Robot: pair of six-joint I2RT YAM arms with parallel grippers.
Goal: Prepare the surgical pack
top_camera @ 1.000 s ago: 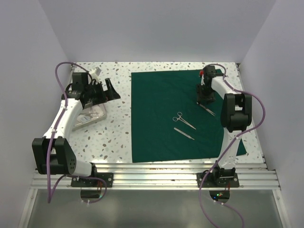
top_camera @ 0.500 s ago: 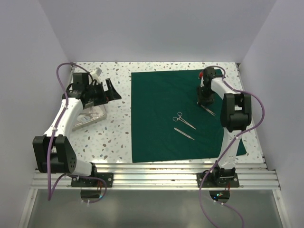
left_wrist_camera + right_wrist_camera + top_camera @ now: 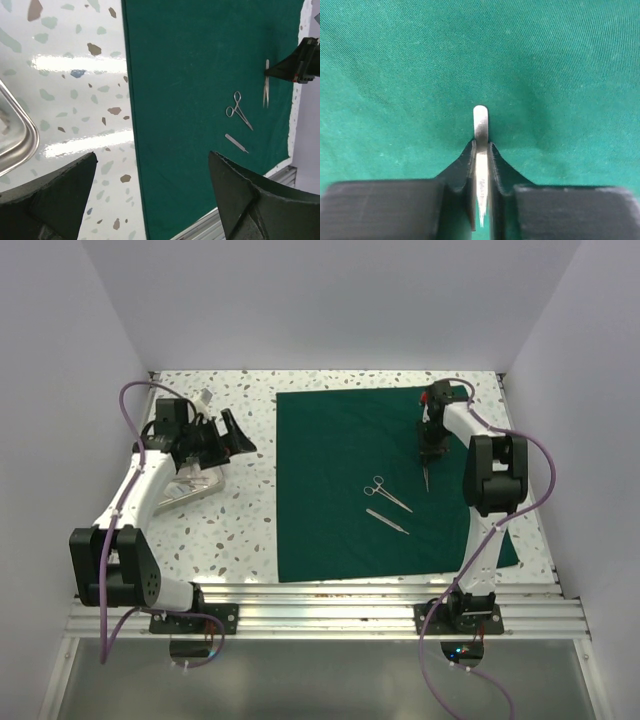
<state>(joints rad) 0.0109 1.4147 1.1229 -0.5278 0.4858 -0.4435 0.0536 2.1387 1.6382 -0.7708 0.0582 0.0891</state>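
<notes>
the surgical pack (image 3: pixel 340 440), a large matte dark green drape, is spread flat over the right half of the glossy speckled bench (image 3: pixel 245 510), reaching from close to the far edge down to the near edge. the right gripper (image 3: pixel 428 445) is clenched on a flat steel instrument (image 3: pixel 427 476) toward the drape's far right corner. in the right wrist view the black fingers (image 3: pixel 462 167) are seen pinching the thin polished strip on both faces, its rounded end projecting beyond them over the cloth (whether that end touches the fabric cannot be told). nearer the middle of the drape a pair of ring-handled steel clamps (image 3: pixel 386 492) is laid at a slant, and a slim straight steel handle (image 3: pixel 387 522) is laid near it toward the near edge, apart from it. the left gripper (image 3: pixel 234 432) is spread wide with nothing grasped, above bare bench between the drape's left edge and a shallow steel tray (image 3: pixel 205 487) near the bench's left edge. the tray's rounded corner is shown up close in the left wrist view, the fine weave of the drape is resolved only in the right wrist view, and both arms are shown together from above and, in part, in the left wrist view.
</notes>
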